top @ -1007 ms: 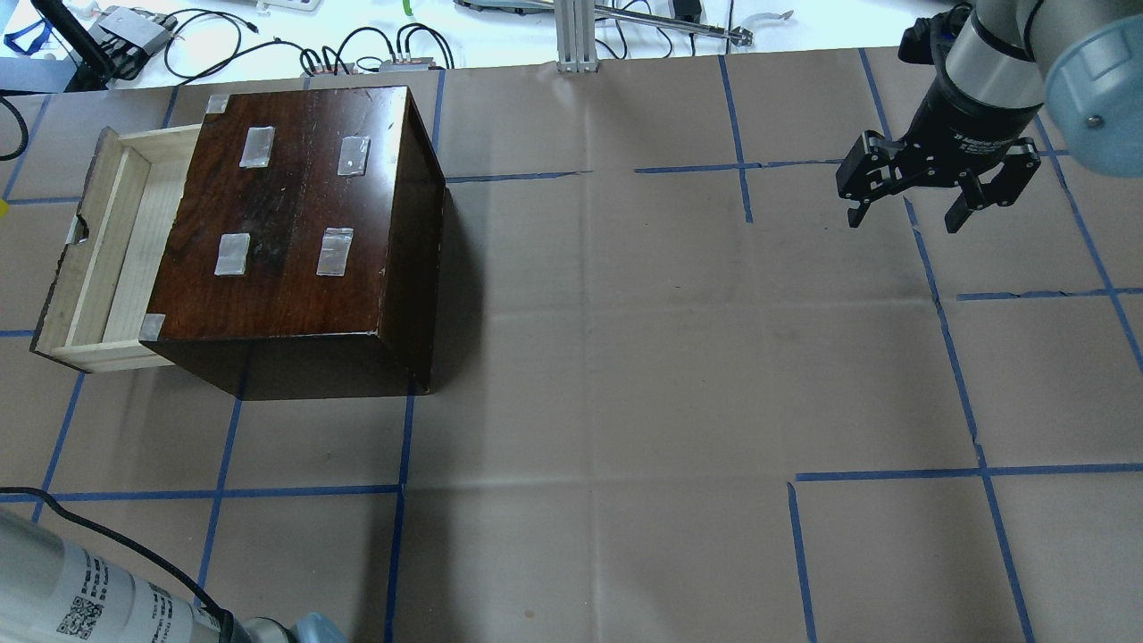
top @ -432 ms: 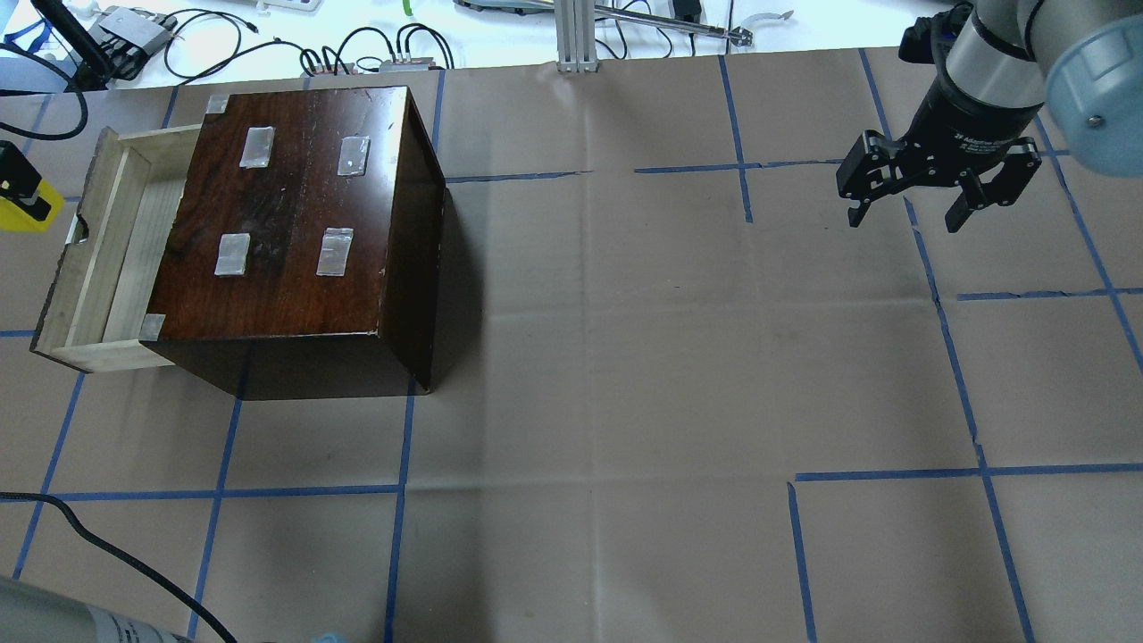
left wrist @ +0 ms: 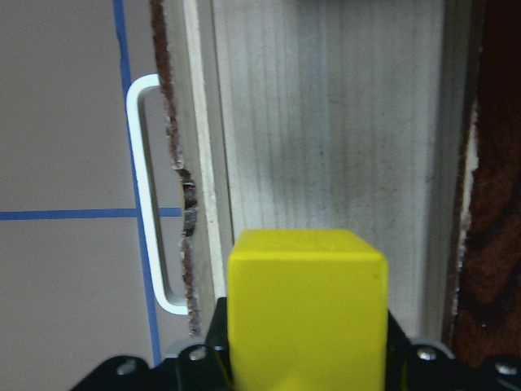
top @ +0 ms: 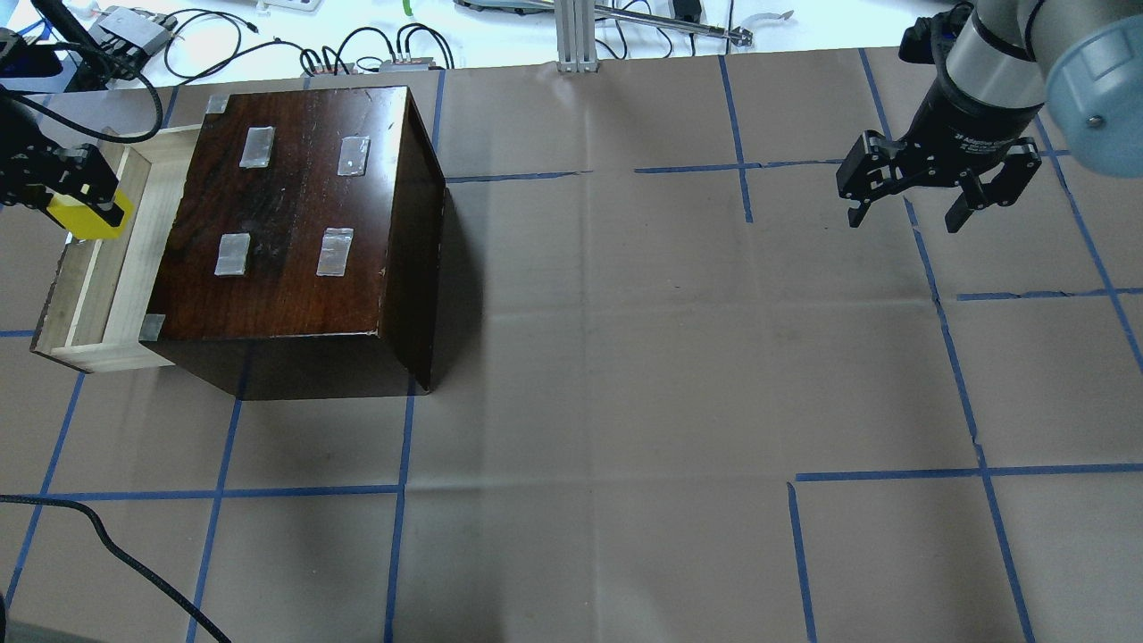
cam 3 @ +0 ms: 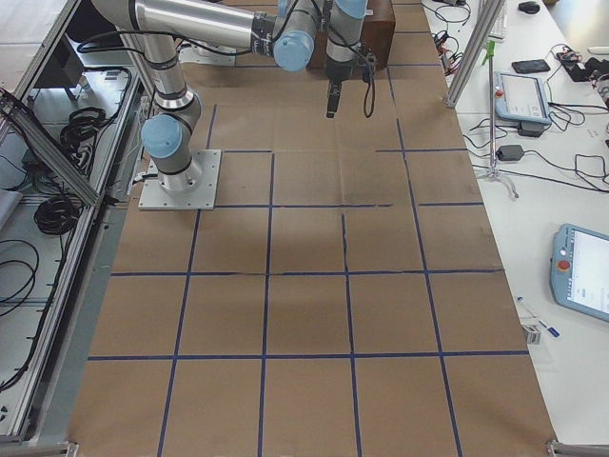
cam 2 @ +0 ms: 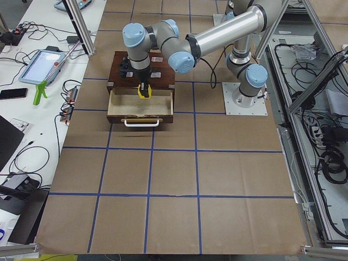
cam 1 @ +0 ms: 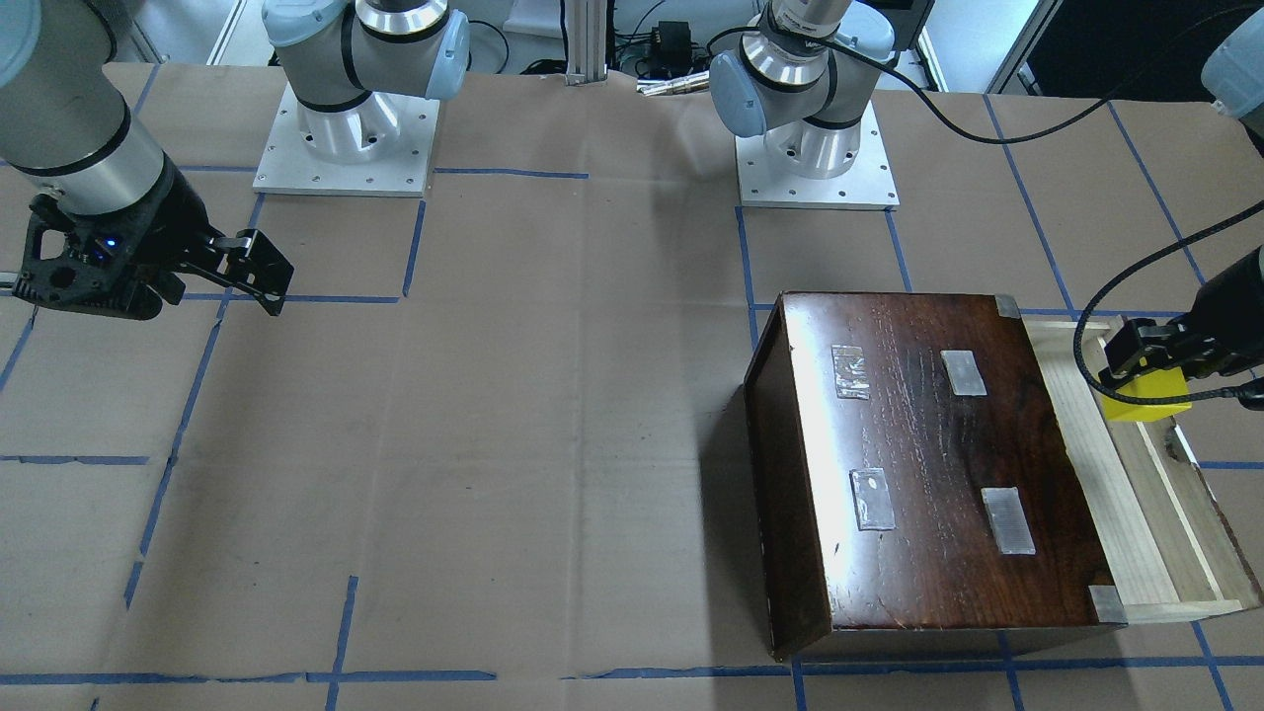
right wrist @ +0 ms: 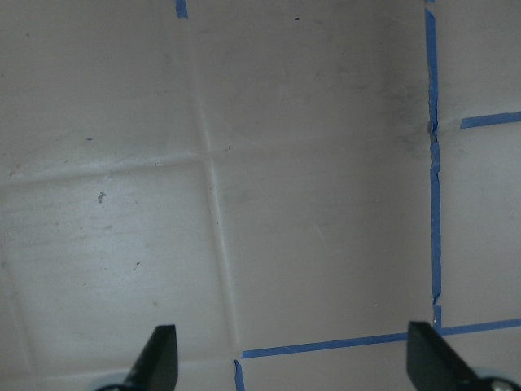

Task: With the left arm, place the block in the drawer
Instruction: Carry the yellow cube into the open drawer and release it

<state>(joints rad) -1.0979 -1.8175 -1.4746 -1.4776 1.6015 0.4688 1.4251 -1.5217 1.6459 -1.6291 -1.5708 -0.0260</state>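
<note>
My left gripper (top: 82, 204) is shut on the small yellow block (top: 87, 218) and holds it above the far part of the open drawer (top: 125, 268). The drawer is pulled out of the dark brown wooden box (top: 295, 214) on its left side. In the left wrist view the block (left wrist: 305, 314) sits between the jaws, over the drawer's pale floor (left wrist: 326, 122). In the front-facing view the block (cam 1: 1145, 403) hangs over the drawer (cam 1: 1136, 504). My right gripper (top: 904, 220) is open and empty, above the paper at the far right (right wrist: 295, 362).
The drawer's front has a white wire handle (left wrist: 146, 195) and a notch. The box top carries several grey tape patches (top: 335, 252). Blue tape lines grid the brown paper. Cables and devices (top: 134, 31) lie beyond the table's far edge.
My left gripper has come in from the left edge with the yellow block and moved right, to above the drawer. The right arm has not moved.
</note>
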